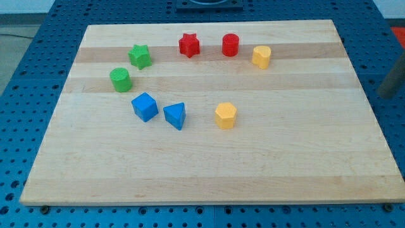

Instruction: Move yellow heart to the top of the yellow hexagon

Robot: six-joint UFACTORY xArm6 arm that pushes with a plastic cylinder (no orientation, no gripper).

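The yellow heart (261,56) lies near the board's top, right of centre. The yellow hexagon (225,116) lies near the board's middle, below and a little left of the heart, well apart from it. A dark blurred rod enters at the view's right edge. Its lower end, my tip (385,94), is just off the board's right side, far right of both yellow blocks and touching no block.
A red cylinder (230,45) sits just left of the heart, with a red star (188,45) further left. A green star (140,56) and green cylinder (120,80) are at upper left. A blue cube (145,106) and blue triangle (175,116) lie left of the hexagon.
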